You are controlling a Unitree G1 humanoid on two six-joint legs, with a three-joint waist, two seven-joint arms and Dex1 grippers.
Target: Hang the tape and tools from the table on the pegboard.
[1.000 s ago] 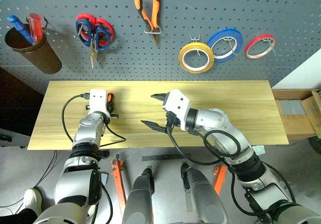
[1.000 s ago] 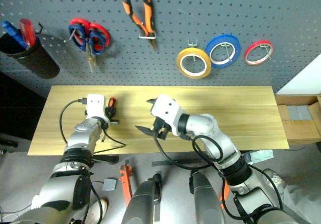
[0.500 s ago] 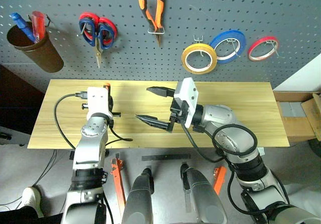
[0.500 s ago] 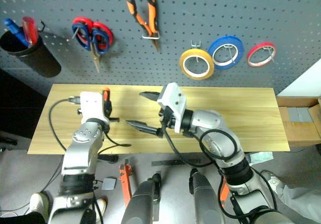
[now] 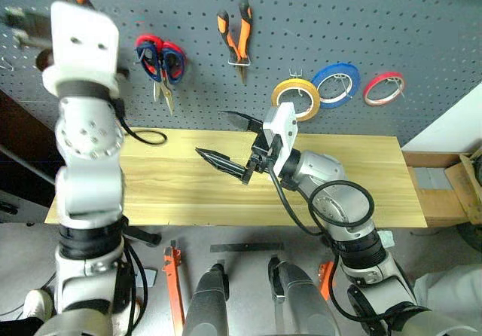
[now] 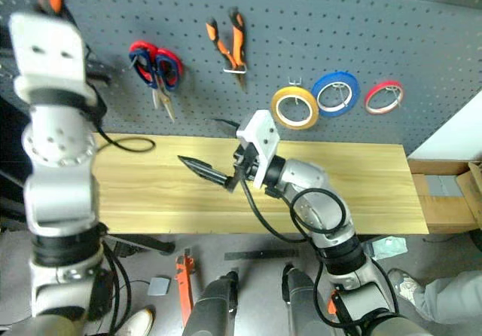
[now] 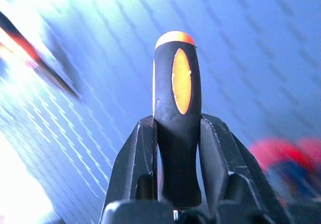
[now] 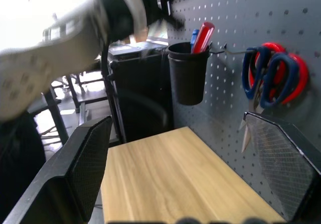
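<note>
The left gripper (image 7: 176, 148) is clenched on the small screwdriver with the orange-and-black handle (image 7: 176, 108), its two black fingers (image 7: 134, 169) pressed against the handle on either side. In the head views that arm stands raised at about ten o'clock, in front of the large dark grey perforated pegboard (image 5: 316, 19), with the orange handle tip just showing above the white wrist housing.

The right gripper (image 5: 230, 144) is released and grasps nothing; its fingers stand wide apart above the middle of the rectangular table with the light wood-grain top (image 5: 188, 193), pointing toward nine o'clock.

On the pegboard, the pliers with orange-and-black handles (image 5: 236, 36) hang at about twelve o'clock. The scissors with red and blue handles (image 5: 161, 59) hang at ten o'clock of the right gripper. The yellow roll of tape (image 5: 296, 98) hangs on a hook at one o'clock of that gripper, with the blue roll of tape (image 5: 336, 84) just beside it and the thin red roll of tape (image 5: 382, 88) beyond, toward two o'clock. A black cup (image 8: 188, 72) holding red and blue handles hangs beside the scissors. A black cable (image 5: 143, 136) loops onto the table's left end.
</note>
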